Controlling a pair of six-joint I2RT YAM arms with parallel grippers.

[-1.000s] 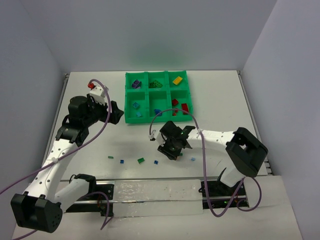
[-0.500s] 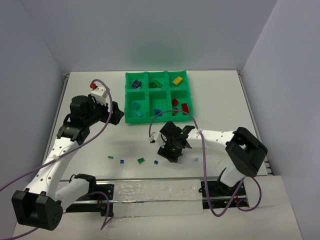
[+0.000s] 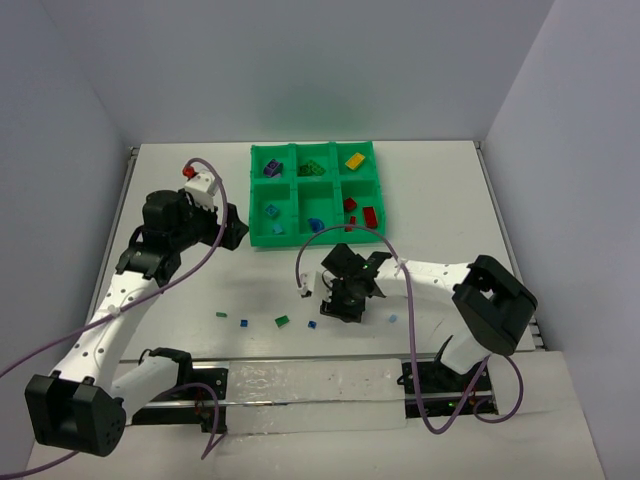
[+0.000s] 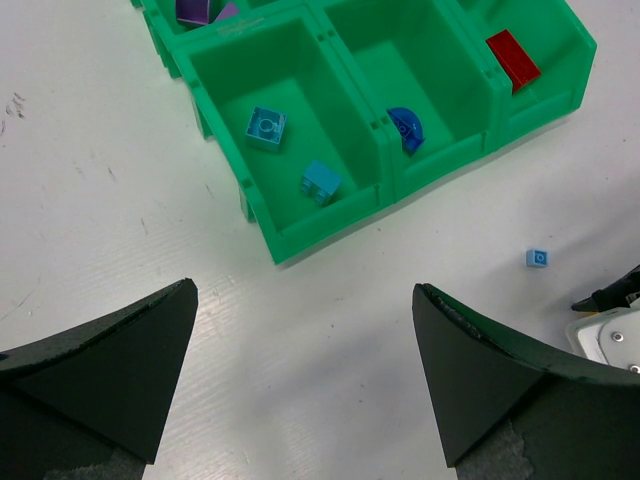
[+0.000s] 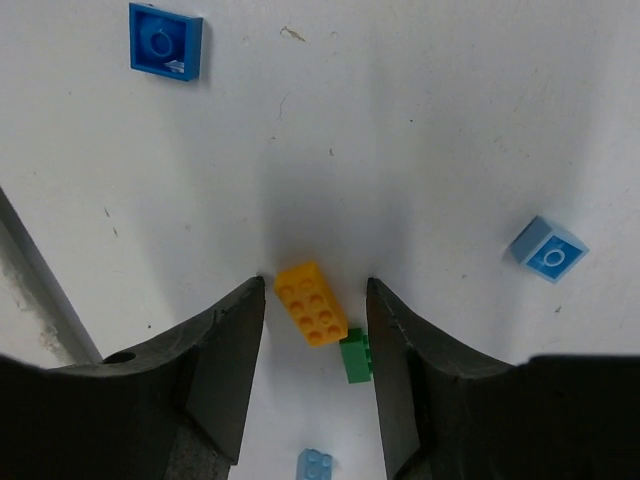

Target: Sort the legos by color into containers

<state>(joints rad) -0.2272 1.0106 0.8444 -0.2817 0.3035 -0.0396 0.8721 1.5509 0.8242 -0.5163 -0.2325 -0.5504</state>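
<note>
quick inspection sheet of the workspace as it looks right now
surface: white table, lightly scuffed
job's things: green tray has bricks in all six compartments; orange brick, green brick, blue plate and other small ones loose on the table
clutter: nothing seen
grippers: left gripper open, empty, near the tray's front; right gripper open, fingers either side of the orange brick
cables: purple cable arches above the right gripper; another trails off the left
surroundings: plain grey walls

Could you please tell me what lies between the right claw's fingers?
An orange brick, with a small green brick just beside it; the right wrist view shows this.
</note>
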